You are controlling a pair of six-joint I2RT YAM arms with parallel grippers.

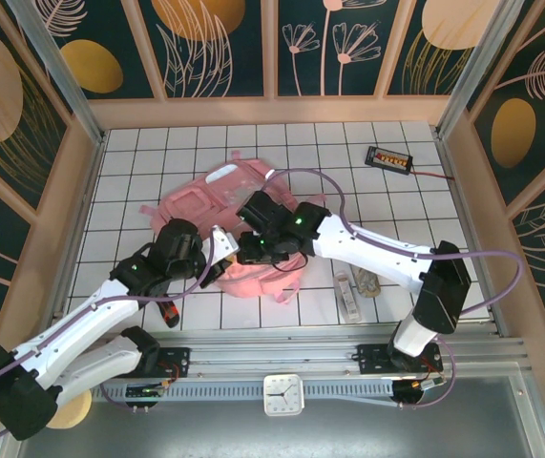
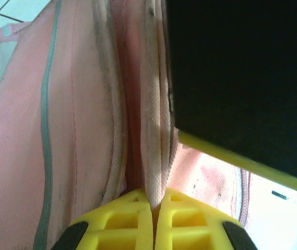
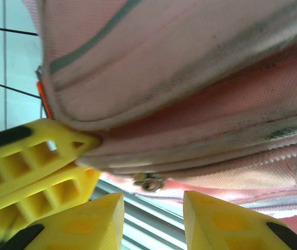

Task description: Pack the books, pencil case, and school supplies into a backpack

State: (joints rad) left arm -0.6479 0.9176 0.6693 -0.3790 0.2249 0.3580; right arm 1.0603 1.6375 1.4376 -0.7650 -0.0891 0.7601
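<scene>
Left gripper [image 2: 152, 204], closed, is pinching the large light-pink fabric backpack [image 2: 75, 130] by its rim. Right gripper [image 3: 153, 211], parted and empty, is facing the small metal zip pull [image 3: 148, 183] at lower centre, so the rim needs holding taut.

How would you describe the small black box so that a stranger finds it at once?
Start at the large pink backpack in the middle of the tiled table. In the far right corner the small black box lies alone. Unlike the pale bar and cord nearer the front, it is dark, with orange marks and a wire.
</scene>
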